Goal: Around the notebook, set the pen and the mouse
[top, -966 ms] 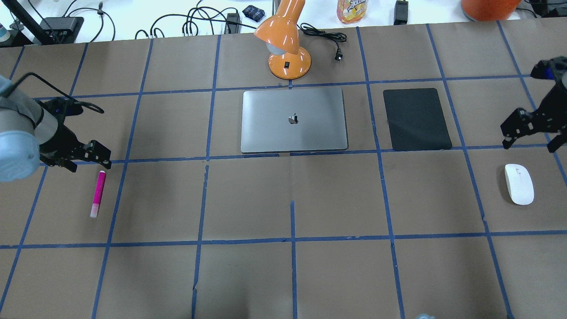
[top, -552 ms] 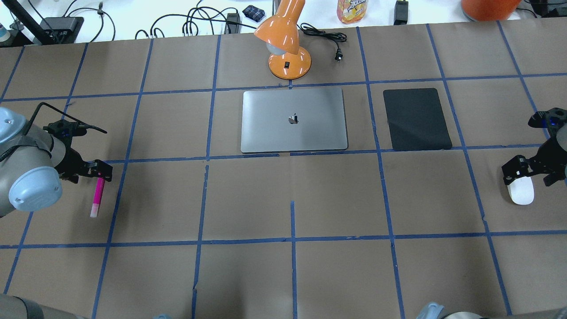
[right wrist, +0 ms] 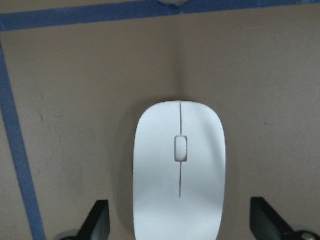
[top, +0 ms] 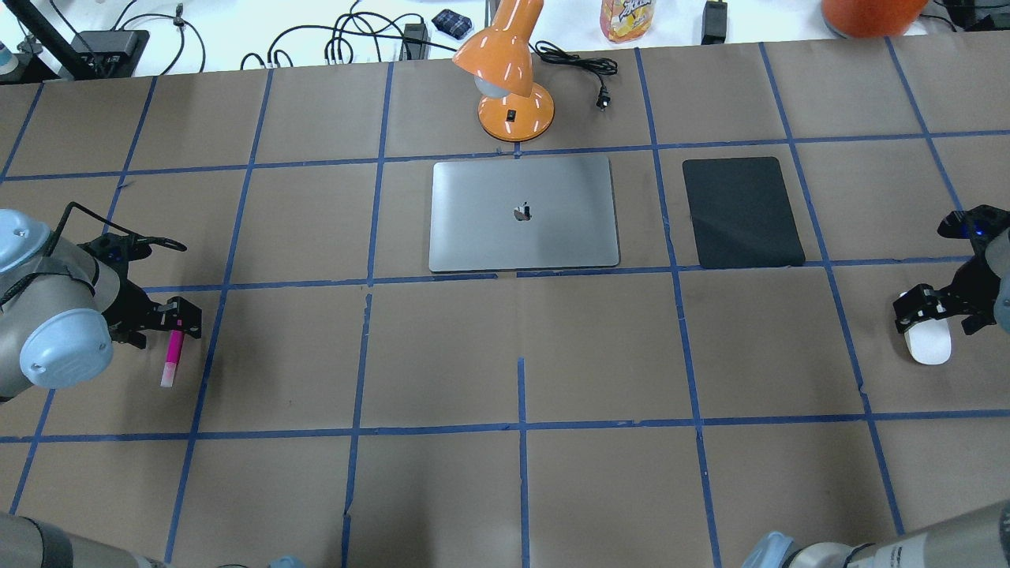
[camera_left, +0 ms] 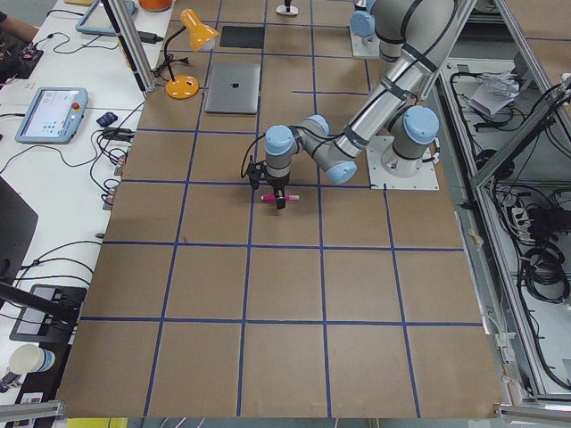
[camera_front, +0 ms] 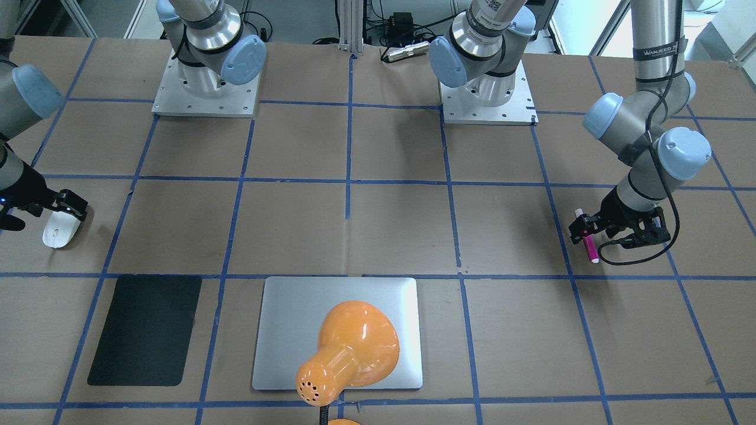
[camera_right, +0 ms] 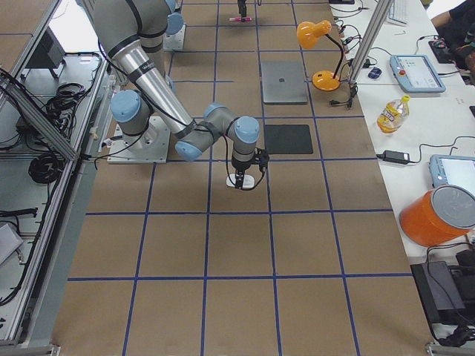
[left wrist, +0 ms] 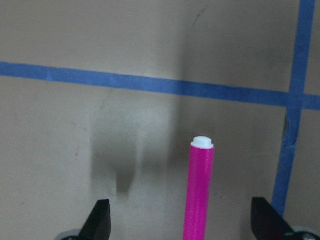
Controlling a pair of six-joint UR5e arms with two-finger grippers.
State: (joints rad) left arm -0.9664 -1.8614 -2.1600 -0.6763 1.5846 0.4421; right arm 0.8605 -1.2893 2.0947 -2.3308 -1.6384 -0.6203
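The pen (top: 171, 359) is a slim, smooth pink cylinder with a white cap. It lies flat on the counter (top: 442, 355) far out on the left, running roughly from the far side towards the near side. The left tool (top: 168, 325) is over its far end with fingers (left wrist: 101, 222) spread apart. The wrist view shows the pen between them with bare paper on both sides, nothing clamped.

The mouse (top: 929, 343) is a glossy white oval with a thin centre seam and a small wheel slot, flat on the counter at the far right. The right tool (top: 940, 315) straddles it with fingers apart and a gap on each side of the shell.

The notebook (top: 522, 237) is a flat silver-grey metal slab with rounded corners, lying mid-counter towards the far side, well apart from both pen and mouse. Just to its right lies a thin matte black mat (top: 742, 211), between it and the mouse. An orange lamp (top: 513, 87) with a shiny shade stands just beyond its far edge.

To the notebook's left and on its near side is open paper — wide squares with nothing on them.

The counter is covered in dull brown paper, slightly creased and torn at the seams, and gridded with blue tape (top: 521, 426). Past its far edge runs a white bench (top: 237, 31) with black cables and a yellow bottle (top: 627, 17).
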